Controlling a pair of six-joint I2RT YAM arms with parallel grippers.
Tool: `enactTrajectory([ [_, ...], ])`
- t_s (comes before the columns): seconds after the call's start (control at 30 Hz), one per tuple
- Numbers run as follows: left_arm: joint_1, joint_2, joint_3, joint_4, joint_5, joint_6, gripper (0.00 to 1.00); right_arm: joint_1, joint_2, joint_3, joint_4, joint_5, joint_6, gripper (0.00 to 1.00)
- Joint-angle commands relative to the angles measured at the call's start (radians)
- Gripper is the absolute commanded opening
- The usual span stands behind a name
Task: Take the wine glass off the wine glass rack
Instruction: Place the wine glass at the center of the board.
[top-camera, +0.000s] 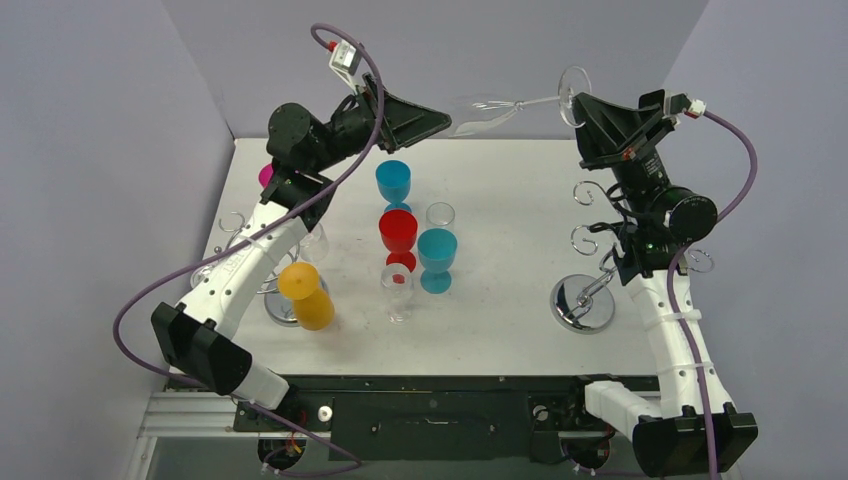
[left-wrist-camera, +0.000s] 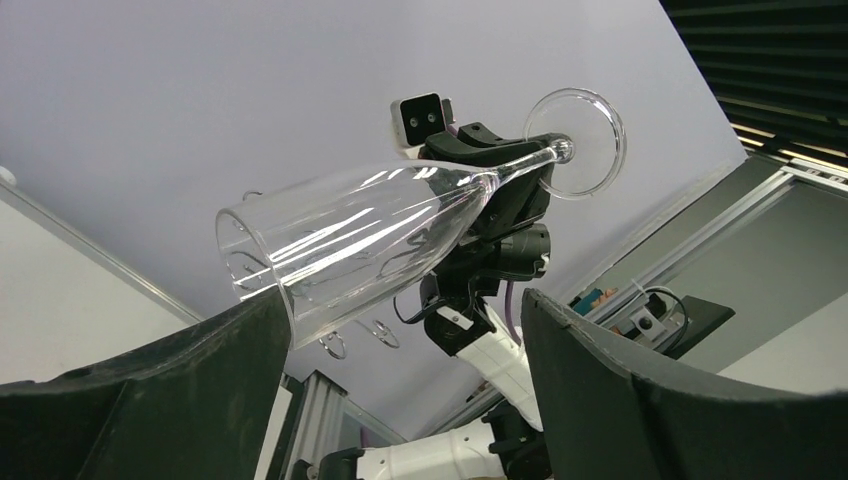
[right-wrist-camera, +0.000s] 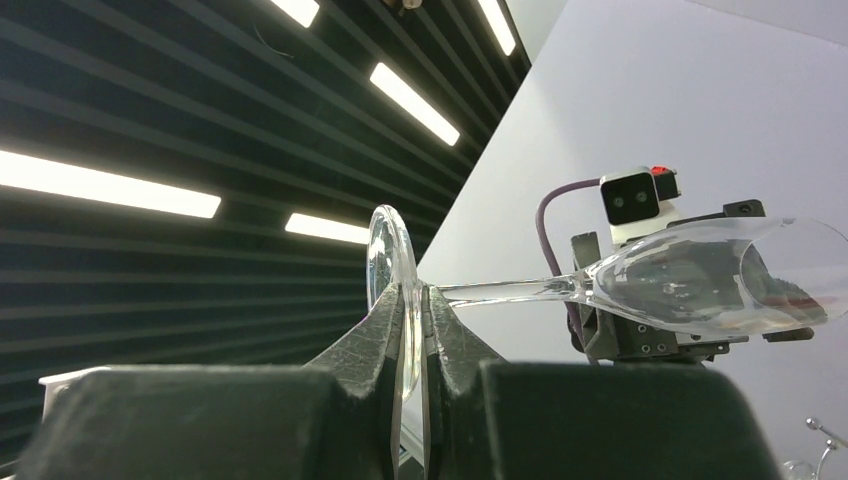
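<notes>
Top view: the glass (top-camera: 500, 108) is off the rack (top-camera: 583, 303) and lies level in the air over the table's far edge, foot to the right. The right gripper (top-camera: 585, 108) is pinched on the foot. The left gripper (top-camera: 435, 120) stands wide at the bowl end. Removal is judged done; what is left appears to be a handover or a setting down. The rack stands near the right edge. A second rack (top-camera: 275, 305) stands near the left edge, partly hidden by the left arm. Goblets (top-camera: 398, 232), clear stemware (top-camera: 398, 290) and an orange cup (top-camera: 305, 295) crowd mid-table, so any placement must avoid them. Left wrist view: the bowl's mouth lies between the spread fingers (left-wrist-camera: 180, 400), close to one; contact cannot be confirmed. Right wrist view: both pads (right-wrist-camera: 365, 345) clamp the foot disc, and the stem runs away level.
</notes>
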Motion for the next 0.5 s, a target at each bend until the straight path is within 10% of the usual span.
enactTrajectory([
  [0.0,-0.006,-0.009,-0.002,0.125,0.034,-0.071,0.79,0.006,-0.025,-0.008,0.103,0.016,0.315,0.0],
  [0.47,-0.082,0.009,0.068,0.267,0.093,-0.16,0.66,0.013,-0.036,-0.028,0.131,-0.007,0.342,0.0],
])
